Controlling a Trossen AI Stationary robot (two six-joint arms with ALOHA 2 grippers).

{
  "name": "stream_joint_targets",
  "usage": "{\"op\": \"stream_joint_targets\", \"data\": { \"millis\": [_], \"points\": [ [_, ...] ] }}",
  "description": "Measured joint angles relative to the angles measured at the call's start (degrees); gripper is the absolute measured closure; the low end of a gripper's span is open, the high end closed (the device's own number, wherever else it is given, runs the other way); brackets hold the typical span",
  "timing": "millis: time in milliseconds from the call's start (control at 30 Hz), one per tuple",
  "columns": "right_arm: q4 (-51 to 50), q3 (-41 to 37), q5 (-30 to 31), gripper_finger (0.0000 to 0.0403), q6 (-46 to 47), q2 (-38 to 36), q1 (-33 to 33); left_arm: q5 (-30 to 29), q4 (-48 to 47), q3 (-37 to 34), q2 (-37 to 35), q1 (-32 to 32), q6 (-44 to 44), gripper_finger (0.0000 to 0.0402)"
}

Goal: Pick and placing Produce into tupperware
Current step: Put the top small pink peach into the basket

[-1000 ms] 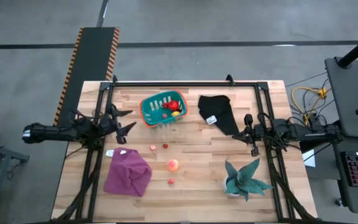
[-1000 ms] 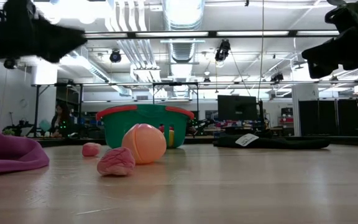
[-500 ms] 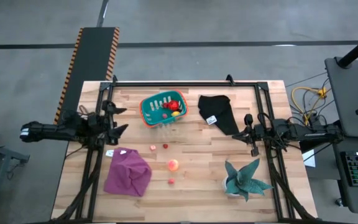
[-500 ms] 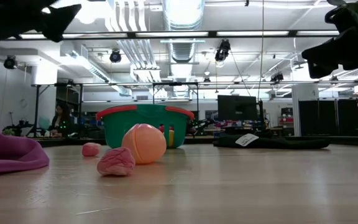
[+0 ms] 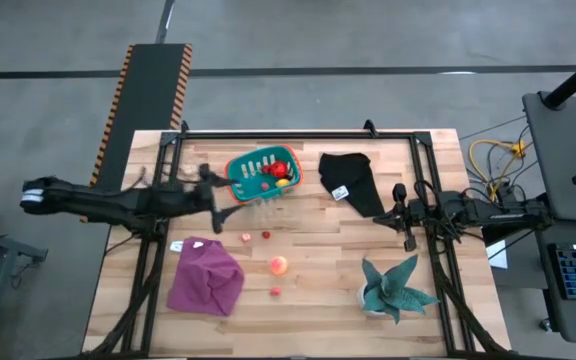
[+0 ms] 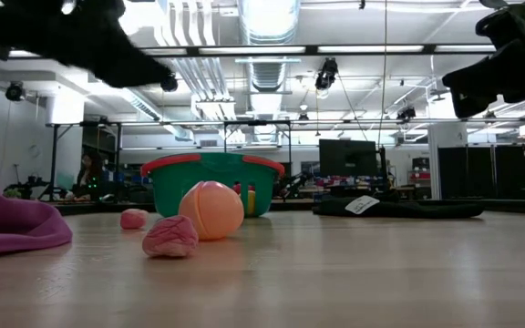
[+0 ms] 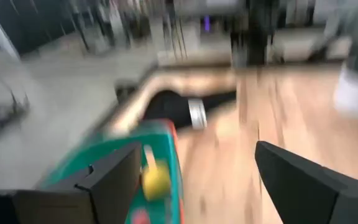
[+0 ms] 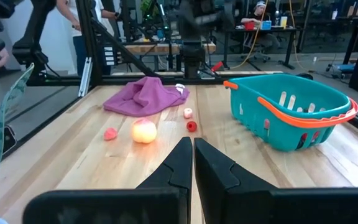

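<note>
Left gripper (image 5: pixel 220 208) spread open, empty, hovering just beside the basket (image 5: pixel 240 178); red and yellow produce (image 5: pixel 279 173) already sit inside. Loose pieces lie past my fingertips: a pink bit (image 5: pixel 246 238), a red bit (image 5: pixel 266 235), the peach (image 5: pixel 279 264), another pink piece (image 5: pixel 276 291). Risk: my wrist view is smeared, probably mid-swing, so I could clip the basket rim or overshoot. Right gripper (image 8: pixel 192 163) pinched shut, parked well apart. Wood plank table (image 5: pixel 318 300); open lab behind.
</note>
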Motion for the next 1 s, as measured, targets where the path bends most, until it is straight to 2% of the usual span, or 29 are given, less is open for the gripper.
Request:
{"op": "stream_joint_targets", "data": {
  "millis": [200, 300, 600, 1000],
  "points": [
    [0.11, 0.00, 0.00, 0.0394, 0.00, 1.07, -0.02, 0.21, -14.63, 4.74, 7.29, -0.02, -9.74, 0.0102],
    [0.08, -0.02, 0.00, 0.0394, 0.01, 1.71, -0.01, 2.15, -19.72, 6.65, 10.23, -0.21, -13.73, 0.0102],
    [0.03, -0.02, 0.00, 0.0394, 0.00, 2.95, 0.00, 4.07, -21.28, 8.81, 15.72, -4.55, -16.37, 0.0102],
    [0.07, -0.02, 0.02, 0.0394, 0.02, 3.13, 0.00, 3.94, -22.00, 9.12, 27.11, -10.90, -25.80, 0.0102]
  ]
}}
